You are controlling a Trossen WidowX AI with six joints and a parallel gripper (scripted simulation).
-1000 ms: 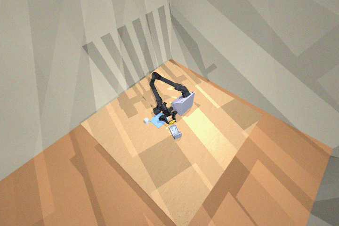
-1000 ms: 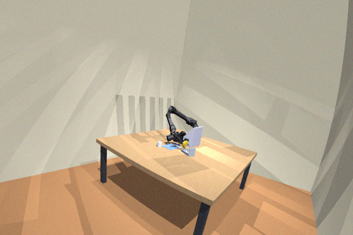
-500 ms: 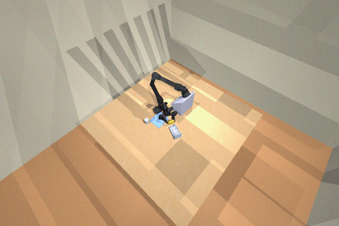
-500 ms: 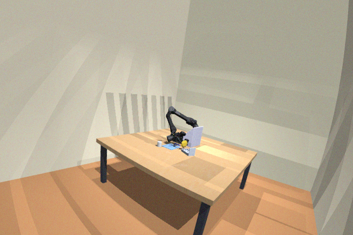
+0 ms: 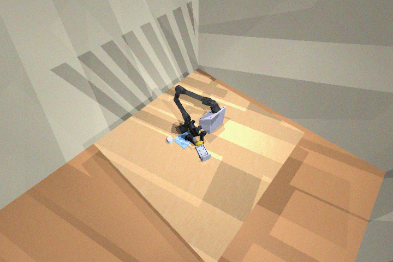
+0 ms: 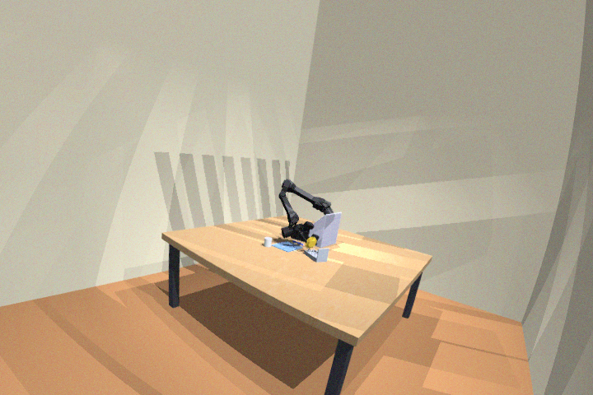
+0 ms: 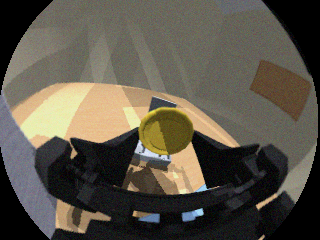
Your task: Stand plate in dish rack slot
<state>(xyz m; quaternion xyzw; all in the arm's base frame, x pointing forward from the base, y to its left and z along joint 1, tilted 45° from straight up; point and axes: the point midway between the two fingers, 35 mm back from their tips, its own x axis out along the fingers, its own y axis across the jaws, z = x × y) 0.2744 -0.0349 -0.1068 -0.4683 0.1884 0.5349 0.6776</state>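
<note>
The yellow round plate (image 5: 199,143) (image 6: 311,241) (image 7: 166,131) is held by its opposite edges between the fingertips. My gripper (image 7: 166,131) is shut on it, with the fingers standing wide apart. The plate is off the table, just above the near-arm end of the dish rack in the top view, and looks tilted up toward upright in the exterior view. The grey-white dish rack (image 5: 205,158) (image 6: 322,255) (image 7: 153,160) stands on the table, with small dark-marked pegs on its base and a raised end wall. In the wrist view the plate hides the rack's middle.
A blue cloth (image 5: 180,141) (image 6: 285,247) lies partly under the gripper. A white cup (image 5: 170,140) (image 6: 268,241) stands beside it. A tall grey-lilac block (image 5: 214,123) (image 6: 327,230) stands by the arm's base, close to the gripper.
</note>
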